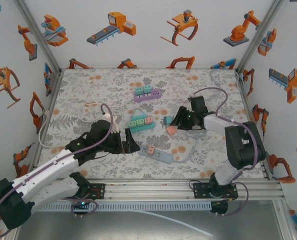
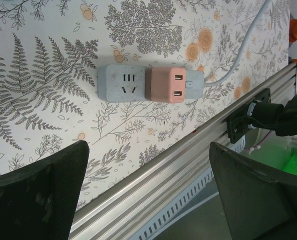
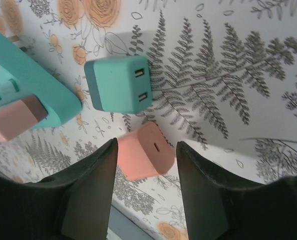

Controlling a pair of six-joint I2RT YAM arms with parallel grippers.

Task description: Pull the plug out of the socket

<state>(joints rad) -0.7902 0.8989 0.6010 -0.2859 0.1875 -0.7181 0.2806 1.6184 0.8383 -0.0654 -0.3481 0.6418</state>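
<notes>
- The left gripper (image 1: 127,144) is raised above the table (image 1: 88,95), its jaws spread wide and holding nothing. It faces 3 o'clock toward the pale blue socket strip (image 1: 156,153), which I take for an approach set-up.
- From the left wrist camera, that strip lies at 12 o'clock from the fingers (image 2: 43,195), and the pink plug (image 2: 166,85) is seated in its right half. The three-hole outlet beside the plug is bare. This plug looks like the thing to pull.
- The strip's cord (image 2: 238,55) trails off toward 2 o'clock, and the aluminium rail (image 2: 153,185) runs just below. The strip lies near the table's front edge, so there is little room to come at it from the near side.
- The right gripper (image 1: 172,125) points toward 9 o'clock in the overhead view. Its jaws are narrow, flanking a loose pink cube (image 3: 145,157). I cannot tell whether they pinch it or merely bracket it.
- A teal cube (image 3: 120,82) lies free just beyond, at 11 o'clock from the pink one. The teal strip (image 3: 28,75) at 10 o'clock carries a pink plug of its own.
- A purple strip (image 1: 147,93) rests well apart, toward 12 o'clock on the table.
- In my judgement the blue strip is light enough to lift with its plug unless something holds it down.
</notes>
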